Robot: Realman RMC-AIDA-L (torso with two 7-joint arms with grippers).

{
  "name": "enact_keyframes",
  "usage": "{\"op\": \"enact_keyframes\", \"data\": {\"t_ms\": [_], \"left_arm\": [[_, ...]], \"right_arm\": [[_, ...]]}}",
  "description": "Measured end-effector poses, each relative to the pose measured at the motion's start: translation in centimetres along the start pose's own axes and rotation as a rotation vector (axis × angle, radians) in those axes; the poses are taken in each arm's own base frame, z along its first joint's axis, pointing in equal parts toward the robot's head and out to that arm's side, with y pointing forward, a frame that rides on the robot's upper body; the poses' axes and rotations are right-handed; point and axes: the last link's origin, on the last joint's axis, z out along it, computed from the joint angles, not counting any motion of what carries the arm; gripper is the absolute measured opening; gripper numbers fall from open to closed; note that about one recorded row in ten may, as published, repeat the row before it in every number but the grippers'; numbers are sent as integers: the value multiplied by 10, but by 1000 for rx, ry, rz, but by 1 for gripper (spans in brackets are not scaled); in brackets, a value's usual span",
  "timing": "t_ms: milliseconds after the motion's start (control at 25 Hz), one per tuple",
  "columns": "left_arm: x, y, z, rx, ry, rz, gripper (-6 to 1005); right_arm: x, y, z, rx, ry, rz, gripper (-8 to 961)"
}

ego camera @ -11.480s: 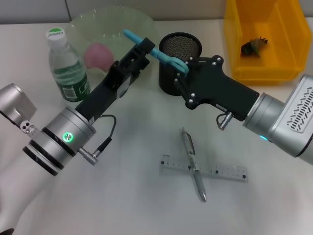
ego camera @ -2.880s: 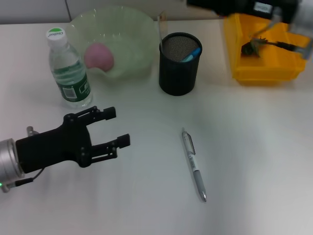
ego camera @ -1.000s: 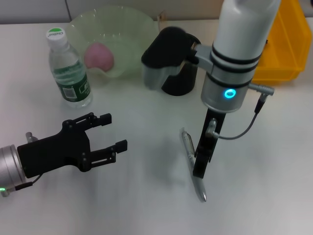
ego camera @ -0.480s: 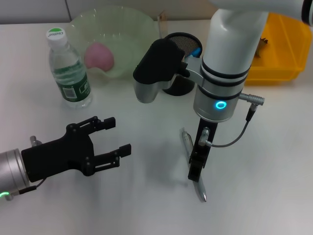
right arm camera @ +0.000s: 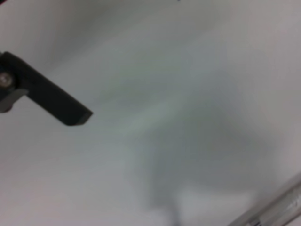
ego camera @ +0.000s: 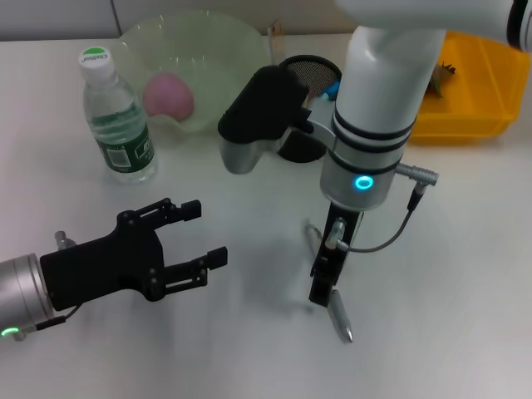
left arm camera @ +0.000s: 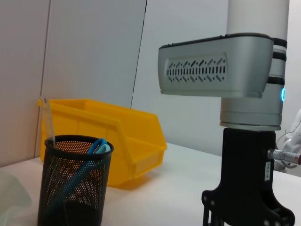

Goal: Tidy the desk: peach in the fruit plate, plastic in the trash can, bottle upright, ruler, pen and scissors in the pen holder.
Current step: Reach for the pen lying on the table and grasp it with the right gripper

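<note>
A silver pen (ego camera: 338, 317) lies on the white desk, its upper half hidden behind my right gripper (ego camera: 319, 291). That gripper points straight down over it, fingers open, just above the desk. In the right wrist view one black finger (right arm camera: 49, 99) and the pen's edge (right arm camera: 277, 207) show. My left gripper (ego camera: 205, 232) is open and empty, low at the front left. The black mesh pen holder (ego camera: 301, 145) holds blue scissors (ego camera: 331, 86) and a clear ruler (ego camera: 273, 37). The peach (ego camera: 169, 93) lies in the green plate (ego camera: 220, 50). The bottle (ego camera: 114, 116) stands upright.
A yellow bin (ego camera: 478, 91) with a scrap of plastic (ego camera: 442, 70) stands at the back right. The left wrist view shows the pen holder (left arm camera: 75, 188), the bin (left arm camera: 113, 136) and my right arm (left arm camera: 247, 141).
My right arm has come down and slightly left over the pen. My left gripper has moved toward the front and opened wider.
</note>
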Motion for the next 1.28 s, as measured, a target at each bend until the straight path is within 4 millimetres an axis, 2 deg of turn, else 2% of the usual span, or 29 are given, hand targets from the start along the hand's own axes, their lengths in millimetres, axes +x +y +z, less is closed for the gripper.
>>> {"op": "enact_keyframes", "data": {"t_ms": [680,1080,1280], "left_arm": [[-5,6,6,-12,4,-12,797],[-4,7,8,-18,12,-19,797],[-4,7,8,-18,15,-21,797]], "right_arm": [[3,0,9,36,19,-14,657],[4,0,13,70,42,-54,528],[4,2,12,73,49,-68,335]]}}
